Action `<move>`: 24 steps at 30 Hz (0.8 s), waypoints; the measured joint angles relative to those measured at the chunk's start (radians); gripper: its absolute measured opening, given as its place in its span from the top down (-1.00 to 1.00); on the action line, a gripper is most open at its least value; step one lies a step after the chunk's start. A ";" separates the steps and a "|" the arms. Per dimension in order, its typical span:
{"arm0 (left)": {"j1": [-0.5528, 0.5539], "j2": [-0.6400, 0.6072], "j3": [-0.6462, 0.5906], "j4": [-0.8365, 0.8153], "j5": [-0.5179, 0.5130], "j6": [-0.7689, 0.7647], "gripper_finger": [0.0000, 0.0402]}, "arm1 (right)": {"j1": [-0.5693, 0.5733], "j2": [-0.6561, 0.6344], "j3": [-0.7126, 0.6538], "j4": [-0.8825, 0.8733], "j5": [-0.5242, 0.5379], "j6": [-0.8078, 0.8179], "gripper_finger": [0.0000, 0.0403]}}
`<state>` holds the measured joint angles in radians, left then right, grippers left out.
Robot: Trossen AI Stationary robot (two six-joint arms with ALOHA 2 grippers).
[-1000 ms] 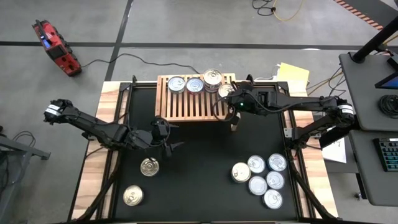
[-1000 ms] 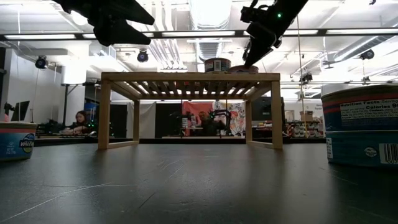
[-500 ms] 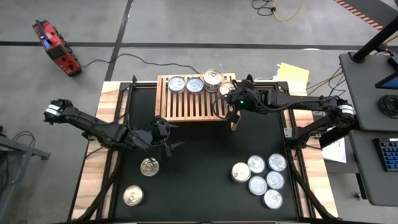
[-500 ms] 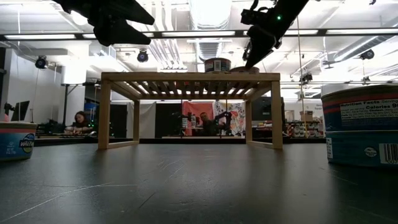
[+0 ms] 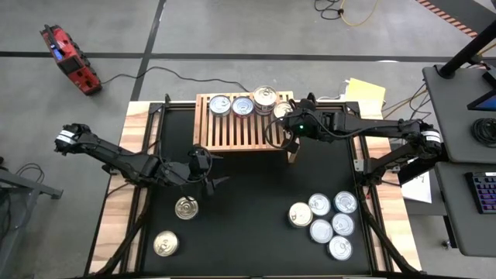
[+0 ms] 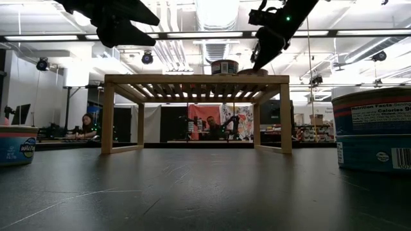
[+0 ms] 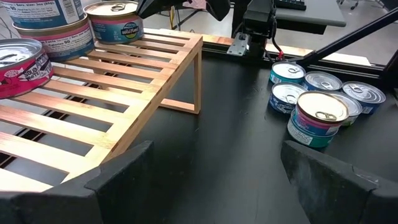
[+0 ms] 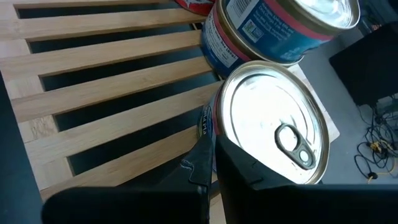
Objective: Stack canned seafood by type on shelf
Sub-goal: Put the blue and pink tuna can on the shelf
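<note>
**Right arm edges in on the shelf's end tin; nine cans not yet shelved**

Over the last second little moves on the black table (image 5: 248,194), and only at one corner. The right gripper (image 5: 285,122) creeps slightly inward along the right end of the shelf (image 5: 240,128), while the left arm stays put. The right gripper's fingers (image 8: 249,180) are pressed together with nothing between them. Their tips sit just beside, perhaps touching, the end tin (image 8: 270,127), a flat pull-tab can on the shelf's outermost slats. That reads as nudging or squaring up a can already placed, not carrying a new one, though contact cannot be confirmed. For the task, it suggests the placing step on this tin is nearly finished and the next pick has not begun.

The shelf, the only holder in the scene, carries a row along its far edge. From the right end it holds the end tin, then a taller stack (image 5: 264,96) and two single flat tins (image 5: 231,105) beside it. The near slats are bare.

Off the shelf, a cluster of seven tins (image 5: 324,217), one stacked on another, stands bunched at the table's right front. Two loose tins (image 5: 186,208) lie at the left front, one nearer the edge than the other.

The left gripper (image 5: 208,178) hangs above the table in front of the shelf's left leg, near the closer loose tin. Its fingers (image 7: 124,180) are spread wide and it holds nothing.
</note>
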<state>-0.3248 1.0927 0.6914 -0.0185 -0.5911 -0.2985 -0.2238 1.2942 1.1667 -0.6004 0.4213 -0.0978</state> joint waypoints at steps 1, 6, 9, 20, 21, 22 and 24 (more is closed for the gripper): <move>0.000 0.000 0.000 0.000 0.000 -0.002 -0.66 | -0.002 0.000 0.000 0.006 0.000 -0.007 0.94; 0.000 0.000 0.000 0.000 0.000 -0.008 -0.66 | -0.006 0.000 0.000 0.023 -0.001 -0.034 0.94; 0.000 0.000 0.000 0.000 0.000 -0.008 -0.66 | 0.001 -0.008 0.002 0.023 -0.002 -0.024 0.94; 0.000 0.000 0.000 0.000 0.000 -0.018 -0.66 | 0.026 -0.038 0.174 -0.366 -0.010 0.188 0.94; 0.000 0.000 0.000 0.001 0.000 -0.018 -0.66 | 0.021 -0.038 0.178 -0.377 -0.012 0.199 0.94; 0.000 0.000 0.000 0.001 0.000 -0.018 -0.66 | 0.014 -0.037 0.178 -0.381 -0.026 0.205 0.94; 0.000 0.000 0.000 0.002 0.000 -0.018 -0.66 | -0.004 -0.033 0.175 -0.371 -0.088 0.193 0.94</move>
<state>-0.3248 1.0924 0.6914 -0.0162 -0.5915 -0.3164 -0.2278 1.2613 1.3416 -0.9710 0.3333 0.0953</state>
